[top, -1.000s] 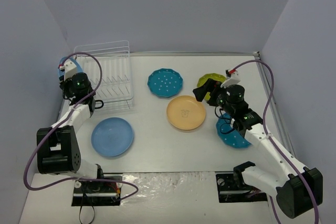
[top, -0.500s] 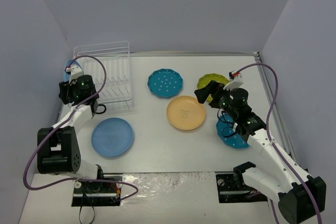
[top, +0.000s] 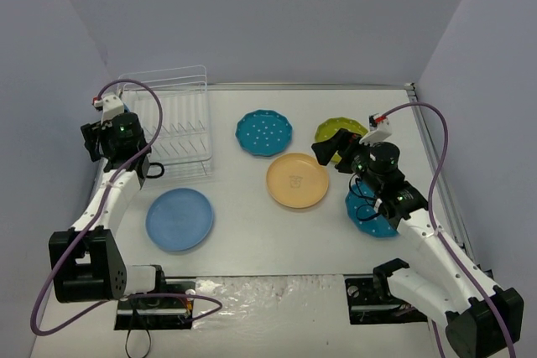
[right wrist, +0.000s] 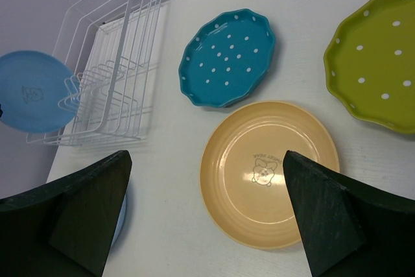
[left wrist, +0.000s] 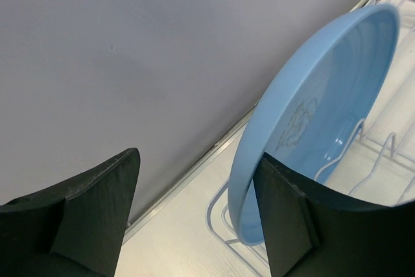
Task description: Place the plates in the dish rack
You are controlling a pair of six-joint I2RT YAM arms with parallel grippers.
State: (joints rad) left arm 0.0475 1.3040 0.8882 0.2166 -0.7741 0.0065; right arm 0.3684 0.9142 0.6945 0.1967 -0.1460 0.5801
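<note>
Spread wide, my left jaws pinch nothing: the fingers point(left wrist: 97, 218) stand well apart with bare wall showing between them, and the standing light blue plate point(left wrist: 318, 121) rises just beside the right-hand finger, partly hidden behind it. My right jaws are spread farther, fingers point(right wrist: 84, 212) empty, hanging over the orange-yellow plate point(right wrist: 269, 173) without touching it. Nearest my bases, the flat light blue plate point(top: 179, 219) lies on the surface point(top: 243, 245) on the left, and the near teal dotted plate point(top: 361, 220) lies on the right, partly under my right arm. Farther out, the orange-yellow plate rests flat in the middle. Beyond it lie the far teal dotted plate point(right wrist: 227, 60), scalloped at the rim, and to its right the lime green dotted plate point(right wrist: 376, 63); all three sit close together but apart. At the far left stands the dish rack point(right wrist: 110, 89), white wire, by the back wall. The standing light blue plate is on edge and tilted at the rack's end next to the side wall, its bottom inside the wire loops; the other slots hold no plate.
</note>
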